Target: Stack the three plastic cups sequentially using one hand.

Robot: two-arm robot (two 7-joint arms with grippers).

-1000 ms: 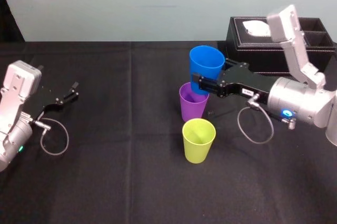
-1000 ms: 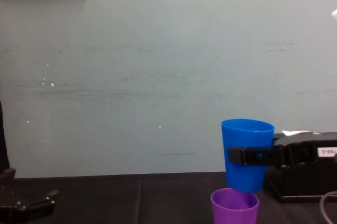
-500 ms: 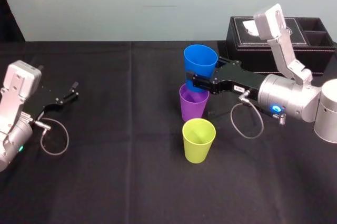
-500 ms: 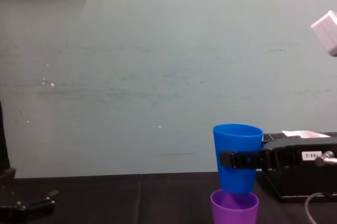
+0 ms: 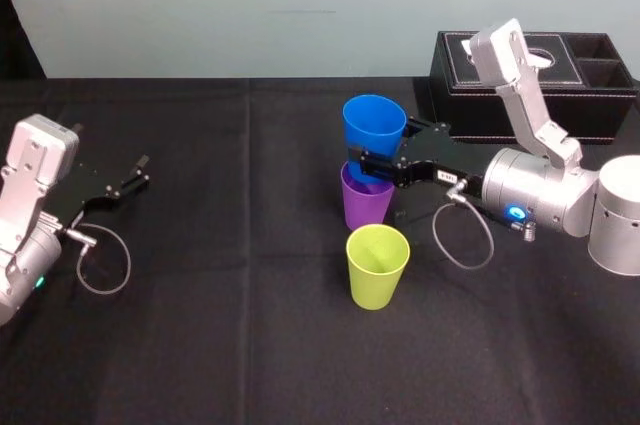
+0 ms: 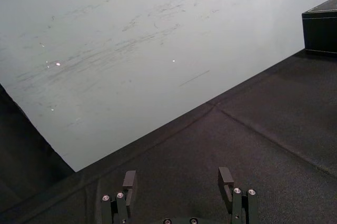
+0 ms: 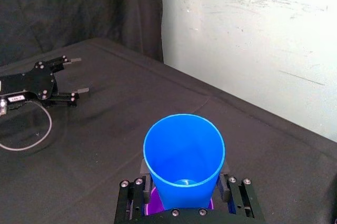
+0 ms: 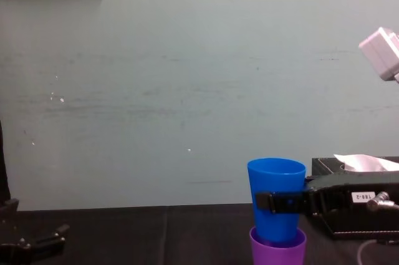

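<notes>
right end effector [image 5: 368, 161] clenched on blue cup [image 5: 374, 123] in purple cup [image 5: 367, 203] — left arm [image 5: 40, 195] idle

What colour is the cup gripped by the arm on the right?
The cup is blue, held by the right gripper; clearest in the right wrist view.

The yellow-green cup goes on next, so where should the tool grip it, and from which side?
Grip the yellow-green cup across its upper wall, below the rim, coming in level from the robot's right, as the right tool holds the blue cup. It stands upright, apart from the purple cup; widening upward, it likely won't slip down through the grip. The left tool is parked.
</notes>
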